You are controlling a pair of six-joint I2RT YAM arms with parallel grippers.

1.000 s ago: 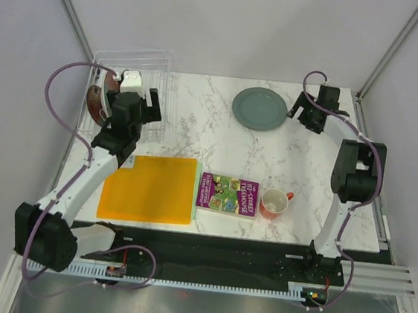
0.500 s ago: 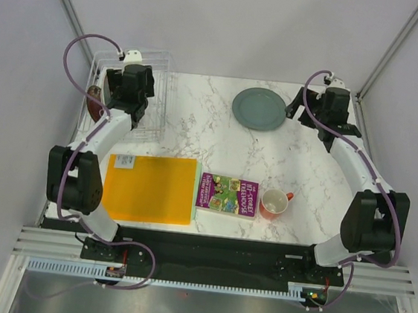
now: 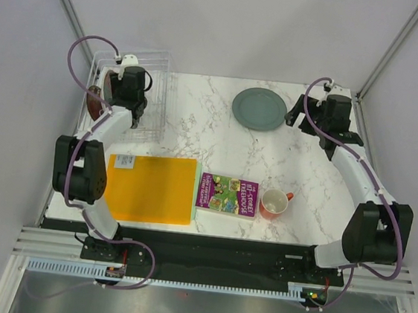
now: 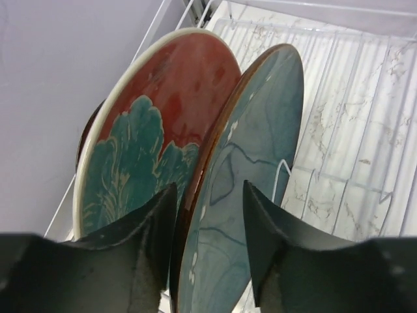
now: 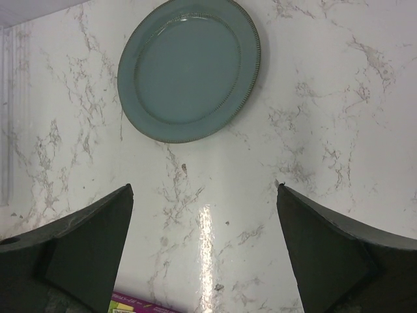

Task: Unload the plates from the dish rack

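Plates stand on edge at the left end of the dish rack [image 4: 339, 130]. The red one with a teal patterned centre [image 4: 176, 85] is on the left. A dark teal plate with a brown rim [image 4: 260, 130] leans beside it. My left gripper [image 4: 210, 184] straddles the teal plate's rim, one finger between the two plates and the other over its face. Space still shows on that side, so the jaws are open. A grey-green plate [image 3: 260, 108] lies flat on the marble. My right gripper [image 5: 205, 189] hangs wide open and empty just to the right of that grey-green plate [image 5: 189, 68].
An orange mat [image 3: 149, 188] lies at the front left with a white label [image 3: 124, 162] on its corner. A purple book [image 3: 227, 194] and an orange-red mug [image 3: 273, 202] sit to its right. The rack [image 3: 155, 68] stands against the back left wall.
My left wrist has moved back and left over the rack to the standing plates. The right wrist has risen, staying beside the grey-green plate.
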